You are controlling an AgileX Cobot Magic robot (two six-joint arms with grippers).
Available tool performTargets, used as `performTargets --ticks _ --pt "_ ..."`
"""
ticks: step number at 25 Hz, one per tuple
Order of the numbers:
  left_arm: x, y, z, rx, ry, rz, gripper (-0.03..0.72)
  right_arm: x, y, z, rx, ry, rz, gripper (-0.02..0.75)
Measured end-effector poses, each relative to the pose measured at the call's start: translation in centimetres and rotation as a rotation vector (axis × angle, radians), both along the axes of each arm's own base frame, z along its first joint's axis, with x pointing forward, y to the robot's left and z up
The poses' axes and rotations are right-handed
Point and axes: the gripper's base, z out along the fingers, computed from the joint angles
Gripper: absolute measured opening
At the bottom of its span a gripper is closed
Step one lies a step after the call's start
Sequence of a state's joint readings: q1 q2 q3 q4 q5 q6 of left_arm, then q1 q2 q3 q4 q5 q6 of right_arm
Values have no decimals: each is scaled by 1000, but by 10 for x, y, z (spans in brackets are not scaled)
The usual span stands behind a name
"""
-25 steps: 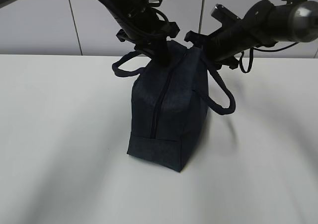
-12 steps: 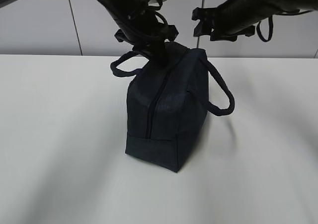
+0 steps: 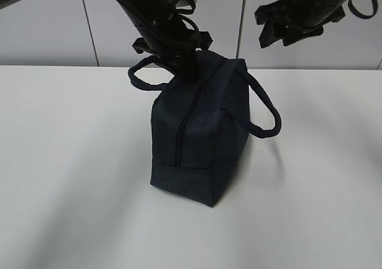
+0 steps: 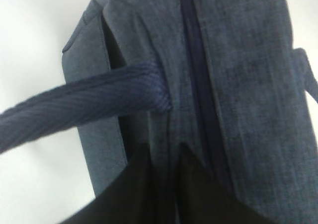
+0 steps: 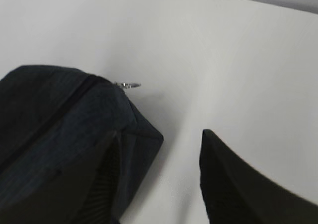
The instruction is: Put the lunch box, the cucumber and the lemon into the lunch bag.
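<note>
One boxy navy woven-fabric lunch bag (image 3: 200, 132) stands zipped on the smooth white table (image 3: 71, 161). At its twelve o'clock end the left gripper (image 3: 185, 66) presses, its grip impossible to tell; at two o'clock the right gripper (image 3: 285, 33) hangs spread, empty.

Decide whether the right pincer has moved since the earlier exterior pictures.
Yes. The right pincer has lifted up and rightward, away from the lunch bag, against the wall seam.

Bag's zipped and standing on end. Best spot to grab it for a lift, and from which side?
Take the right loop handle: it bows clear of the bag wall, leaving a gap for a jaw to slip through. Come in from the right, where the table looks bare and the right gripper hangs open above. The left handle sits close under the left gripper, so it looks more crowded.
</note>
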State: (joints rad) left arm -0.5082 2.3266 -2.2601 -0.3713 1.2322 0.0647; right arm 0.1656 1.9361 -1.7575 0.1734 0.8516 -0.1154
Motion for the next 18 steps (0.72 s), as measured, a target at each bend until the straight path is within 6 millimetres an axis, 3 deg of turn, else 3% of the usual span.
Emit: performTargets --ticks 4,6,12,18 --pt "-1 1 2 4 0 10 285 -14 -4 7 -53 76 21 393" --pt "-2 2 8 3 -9 10 349 -19 -6 9 -77 110 27 389" --pt "-11 8 40 -19 -65 11 382 -30 -10 4 -130 240 45 297" --pt "-20 18 73 -9 -151 16 382 -36 -11 2 -144 310 55 276"
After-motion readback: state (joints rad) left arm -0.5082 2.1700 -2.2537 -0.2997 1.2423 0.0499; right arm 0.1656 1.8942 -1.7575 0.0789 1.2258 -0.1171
